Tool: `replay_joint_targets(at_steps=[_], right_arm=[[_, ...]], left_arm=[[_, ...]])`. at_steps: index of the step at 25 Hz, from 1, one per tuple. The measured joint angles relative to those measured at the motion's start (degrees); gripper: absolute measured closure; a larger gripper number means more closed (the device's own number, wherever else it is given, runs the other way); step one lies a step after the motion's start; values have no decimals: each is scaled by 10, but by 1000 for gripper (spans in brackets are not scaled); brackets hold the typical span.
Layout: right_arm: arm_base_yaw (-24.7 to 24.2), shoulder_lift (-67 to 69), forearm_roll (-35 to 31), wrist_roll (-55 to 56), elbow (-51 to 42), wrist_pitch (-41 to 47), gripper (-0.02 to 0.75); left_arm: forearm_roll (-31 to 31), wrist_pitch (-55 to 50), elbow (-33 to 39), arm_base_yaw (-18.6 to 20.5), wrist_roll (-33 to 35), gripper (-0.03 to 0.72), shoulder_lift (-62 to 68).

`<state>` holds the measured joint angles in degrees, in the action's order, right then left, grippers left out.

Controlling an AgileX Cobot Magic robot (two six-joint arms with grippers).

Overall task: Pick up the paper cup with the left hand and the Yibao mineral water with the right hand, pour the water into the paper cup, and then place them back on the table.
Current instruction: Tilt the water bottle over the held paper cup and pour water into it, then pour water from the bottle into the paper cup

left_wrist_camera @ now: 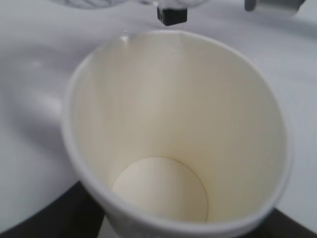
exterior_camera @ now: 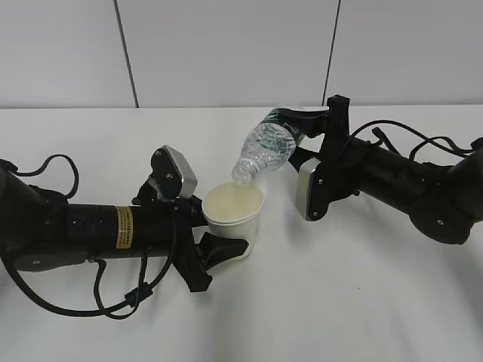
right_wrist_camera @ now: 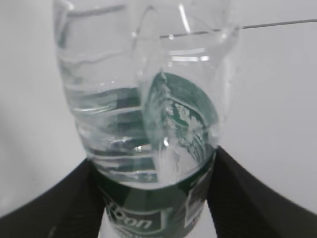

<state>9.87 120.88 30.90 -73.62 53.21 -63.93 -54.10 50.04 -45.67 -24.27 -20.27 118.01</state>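
My left gripper is shut on the cream-white paper cup, which stands upright on or just over the white table. In the left wrist view the cup fills the frame, its inside looking dry. My right gripper is shut on the Yibao mineral water bottle at its green label. The bottle is tilted, its open neck down-left over the cup's rim. In the right wrist view the bottle sits between the two fingers, with no water to be seen inside.
Black cables loop behind my left arm and cables trail over my right arm. A grey panelled wall stands behind the table's far edge.
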Motion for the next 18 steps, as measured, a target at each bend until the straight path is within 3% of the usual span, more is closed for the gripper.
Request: replay_joint_targets(at_steps=[18], right_arm=[[0, 0, 4, -21, 3, 0, 313]], left_arm=[[-24, -4, 0, 0, -8, 245, 0]])
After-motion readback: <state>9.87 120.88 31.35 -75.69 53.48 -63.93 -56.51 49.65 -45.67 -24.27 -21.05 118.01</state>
